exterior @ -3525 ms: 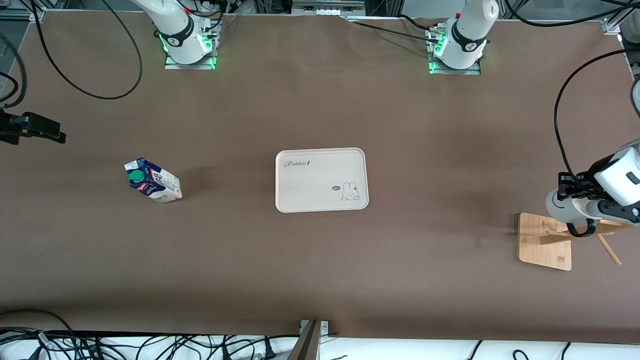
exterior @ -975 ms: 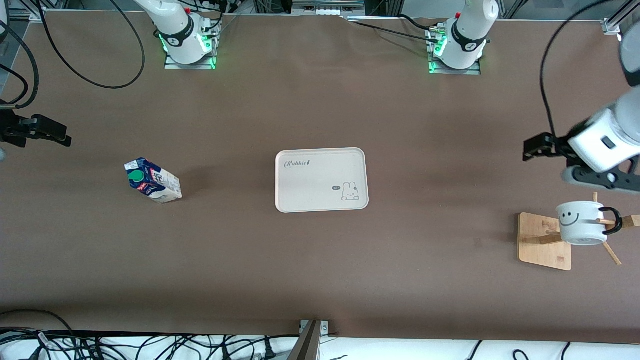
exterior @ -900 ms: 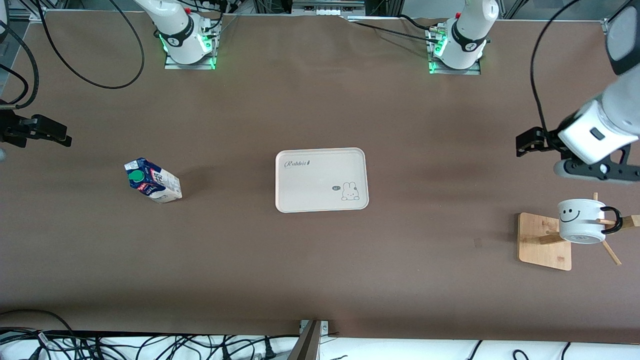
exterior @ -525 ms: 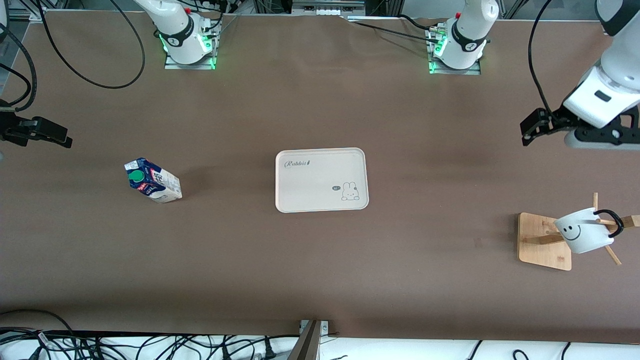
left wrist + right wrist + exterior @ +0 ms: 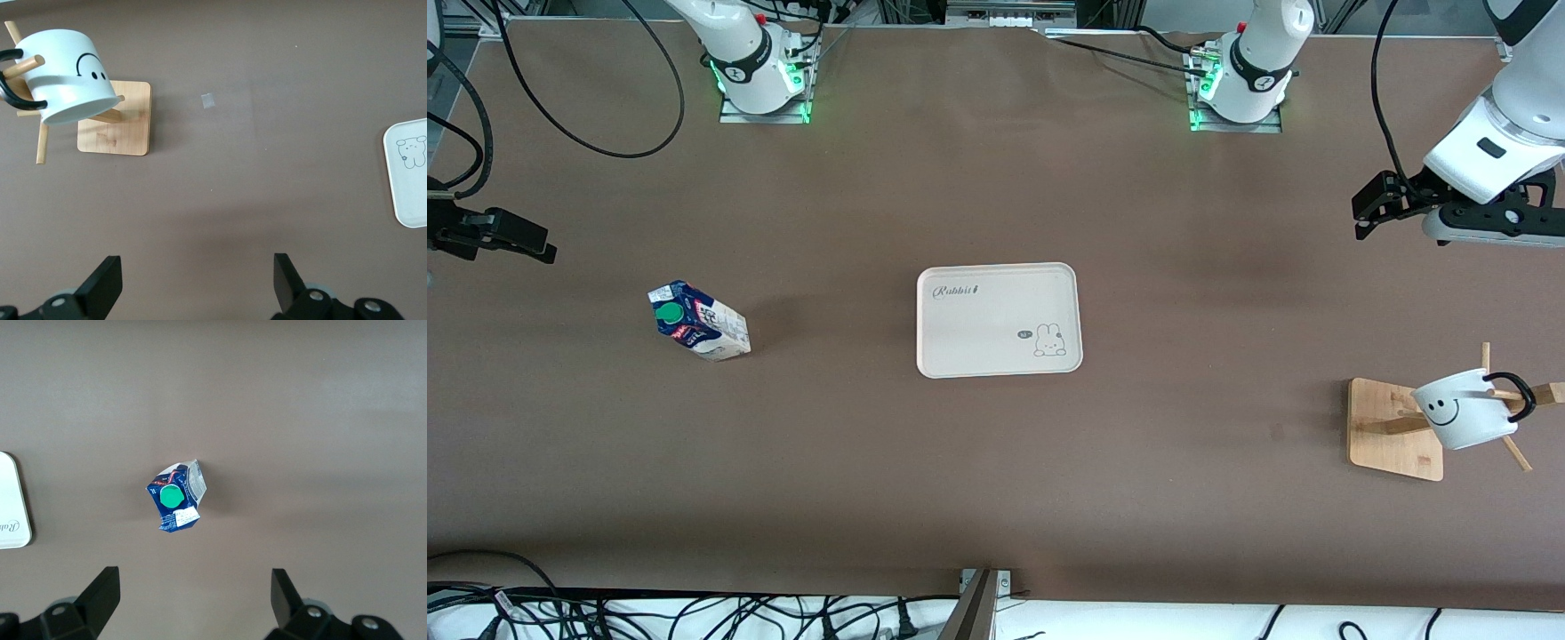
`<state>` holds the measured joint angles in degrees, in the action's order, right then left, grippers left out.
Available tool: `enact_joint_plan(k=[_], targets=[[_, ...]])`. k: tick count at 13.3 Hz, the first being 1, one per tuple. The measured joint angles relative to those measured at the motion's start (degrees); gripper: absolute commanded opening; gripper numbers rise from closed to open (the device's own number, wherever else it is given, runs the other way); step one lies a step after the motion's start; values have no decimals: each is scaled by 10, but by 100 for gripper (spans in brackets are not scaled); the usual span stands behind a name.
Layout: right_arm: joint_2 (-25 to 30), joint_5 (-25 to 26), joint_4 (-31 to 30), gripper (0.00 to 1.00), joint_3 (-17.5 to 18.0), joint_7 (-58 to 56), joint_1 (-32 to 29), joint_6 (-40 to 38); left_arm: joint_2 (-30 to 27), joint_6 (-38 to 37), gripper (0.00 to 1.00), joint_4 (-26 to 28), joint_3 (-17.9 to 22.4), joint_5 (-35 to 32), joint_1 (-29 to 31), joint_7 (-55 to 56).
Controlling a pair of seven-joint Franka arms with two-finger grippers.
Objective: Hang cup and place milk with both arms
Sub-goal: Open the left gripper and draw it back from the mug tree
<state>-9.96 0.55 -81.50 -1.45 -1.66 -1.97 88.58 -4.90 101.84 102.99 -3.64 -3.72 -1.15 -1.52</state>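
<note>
The white smiley cup (image 5: 1458, 418) hangs tilted by its black handle on a peg of the wooden rack (image 5: 1383, 427) at the left arm's end of the table. It also shows in the left wrist view (image 5: 63, 77), with the rack's base (image 5: 117, 130) under it. My left gripper (image 5: 1362, 213) is open and empty, up in the air, apart from the cup (image 5: 198, 283). The milk (image 5: 698, 322) stands on the table toward the right arm's end, green cap up (image 5: 175, 498). My right gripper (image 5: 534, 242) is open and empty, high over the table beside the milk (image 5: 193, 600).
A cream rabbit tray (image 5: 996, 320) lies at the table's middle; its edge shows in the left wrist view (image 5: 407, 173) and the right wrist view (image 5: 12, 503). Loose cables hang at the table's ends and front edge.
My left gripper has let go of the cup, opened and drawn away from the rack toward the bases. The cup has tipped and hangs tilted on the peg. The right gripper barely moved.
</note>
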Motion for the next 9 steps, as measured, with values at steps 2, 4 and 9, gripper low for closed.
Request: enact_joint_plan(k=[2,4,9], targets=[[0,0,0,100,1,0,0,0,0,0,100,0,2,0,-2,-1],[0,0,0,100,2,-1,1,0,0,0,100,0,6,0,-5,-3],[0,0,0,100,3,-1,1,0,0,-1,100,0,10,0,-9,-4]])
